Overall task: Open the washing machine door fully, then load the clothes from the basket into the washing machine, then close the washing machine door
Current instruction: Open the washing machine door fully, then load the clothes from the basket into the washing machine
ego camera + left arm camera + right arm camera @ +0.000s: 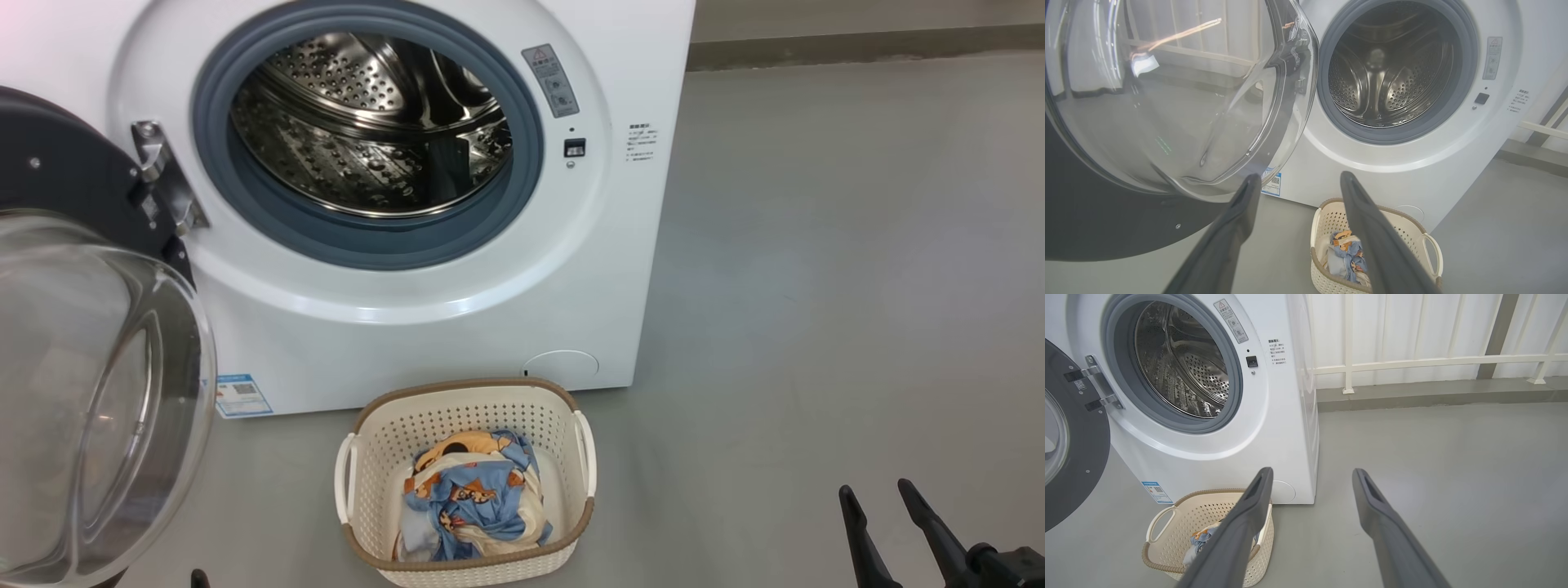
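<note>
The white washing machine (408, 343) stands with its door (73, 171) swung wide to the left, the clear glass bowl (98, 392) bulging toward me. Its steel drum (367, 122) holds nothing that I can see. The cream basket (465, 384) sits on the floor in front of the machine, with the light-blue and cream clothes (473, 498) heaped inside. My left gripper (1300, 177) is open beside the door's glass (1167, 94), above and short of the basket (1412, 232). My right gripper (875, 487) hangs open and empty to the right of the basket (1167, 539).
Bare grey floor (816, 286) stretches to the right of the machine. A white railing (1412, 361) on a low curb (1433, 396) runs behind it. The open door takes up the space left of the basket.
</note>
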You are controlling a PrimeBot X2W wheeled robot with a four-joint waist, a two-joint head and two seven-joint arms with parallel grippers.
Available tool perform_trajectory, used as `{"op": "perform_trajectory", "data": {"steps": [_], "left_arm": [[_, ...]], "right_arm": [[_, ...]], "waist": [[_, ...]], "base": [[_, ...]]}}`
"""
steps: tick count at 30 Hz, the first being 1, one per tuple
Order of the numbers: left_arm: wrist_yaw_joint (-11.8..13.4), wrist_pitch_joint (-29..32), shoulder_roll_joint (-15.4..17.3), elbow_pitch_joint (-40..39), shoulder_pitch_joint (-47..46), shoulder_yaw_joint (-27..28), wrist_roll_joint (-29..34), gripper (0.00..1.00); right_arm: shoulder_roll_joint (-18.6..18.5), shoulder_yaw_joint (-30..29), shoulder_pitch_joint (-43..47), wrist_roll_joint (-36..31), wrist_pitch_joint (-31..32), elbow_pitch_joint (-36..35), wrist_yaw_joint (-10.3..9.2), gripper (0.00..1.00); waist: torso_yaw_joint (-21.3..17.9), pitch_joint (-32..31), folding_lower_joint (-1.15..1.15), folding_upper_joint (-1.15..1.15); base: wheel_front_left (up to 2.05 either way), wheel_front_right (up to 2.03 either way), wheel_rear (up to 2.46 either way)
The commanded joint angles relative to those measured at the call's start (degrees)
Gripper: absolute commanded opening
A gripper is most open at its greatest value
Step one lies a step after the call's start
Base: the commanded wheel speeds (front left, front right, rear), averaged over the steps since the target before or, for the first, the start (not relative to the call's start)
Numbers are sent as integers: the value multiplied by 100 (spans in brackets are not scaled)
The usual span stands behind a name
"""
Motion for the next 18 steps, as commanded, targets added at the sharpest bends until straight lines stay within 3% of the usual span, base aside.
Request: {"op": "perform_trajectory", "data": {"steps": [1, 18], "left_arm": [[-32, -36, 36, -182, -113, 167, -42, 100], [-34, -36, 36, -72, -64, 79, 117, 100]], "right_arm": [[-137, 82, -96, -124, -69, -155, 9, 100], [-109, 117, -102, -107, -69, -158, 9, 100]], "waist": [[56, -22, 0, 0], [131, -20, 0, 0]], "base": [[0, 0, 0], [3, -3, 0]]}}
